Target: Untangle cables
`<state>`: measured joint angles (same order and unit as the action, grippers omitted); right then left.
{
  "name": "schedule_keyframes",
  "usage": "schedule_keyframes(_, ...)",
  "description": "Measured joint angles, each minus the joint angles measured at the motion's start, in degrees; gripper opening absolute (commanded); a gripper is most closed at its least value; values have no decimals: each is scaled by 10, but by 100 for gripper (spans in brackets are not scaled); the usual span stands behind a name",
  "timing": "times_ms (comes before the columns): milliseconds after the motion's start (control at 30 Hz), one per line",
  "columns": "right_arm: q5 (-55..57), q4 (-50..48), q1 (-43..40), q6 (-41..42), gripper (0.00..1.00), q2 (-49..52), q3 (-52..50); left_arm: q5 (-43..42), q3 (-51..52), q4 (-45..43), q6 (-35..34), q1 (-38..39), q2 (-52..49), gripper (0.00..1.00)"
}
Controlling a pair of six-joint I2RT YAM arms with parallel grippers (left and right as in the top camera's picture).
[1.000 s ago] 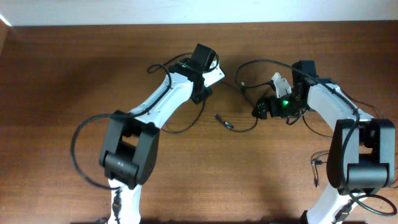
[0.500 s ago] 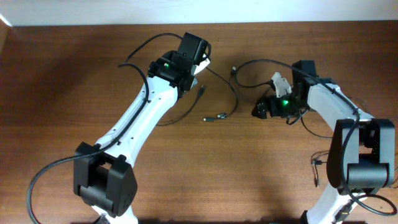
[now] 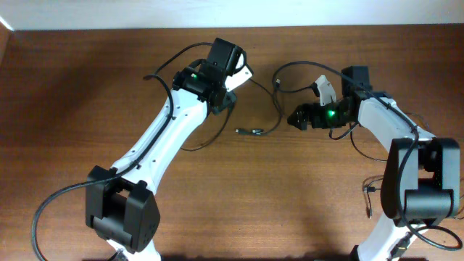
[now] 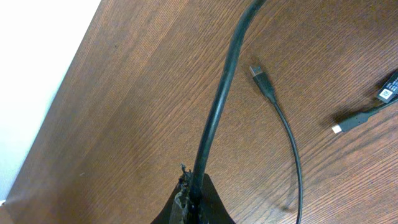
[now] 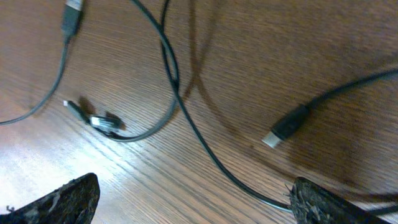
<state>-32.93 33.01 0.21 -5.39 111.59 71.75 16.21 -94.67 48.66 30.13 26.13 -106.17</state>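
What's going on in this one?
Two robot arms are working on thin black cables spread over a wooden table. The left tool is shut on one cable, which runs away from it above the wood. The right tool is open over crossing cables and loose plugs, gripping nothing. The tangle is not yet sorted.

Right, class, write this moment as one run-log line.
left gripper: shut on black cable | right gripper: open, empty, over loose cable | USB plug: lying free on wooden table
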Motion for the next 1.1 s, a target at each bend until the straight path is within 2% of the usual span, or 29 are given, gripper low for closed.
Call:
schedule_keyframes(500,13,12,0,4,96,21,1,-2,0,0,0,0,0,0)
schedule_keyframes(767,-120,26,-51,7,93,26,1,-2,0,0,0,0,0,0)
schedule_keyframes(1100,-72,38,-57,5,94,26,1,-2,0,0,0,0,0,0)
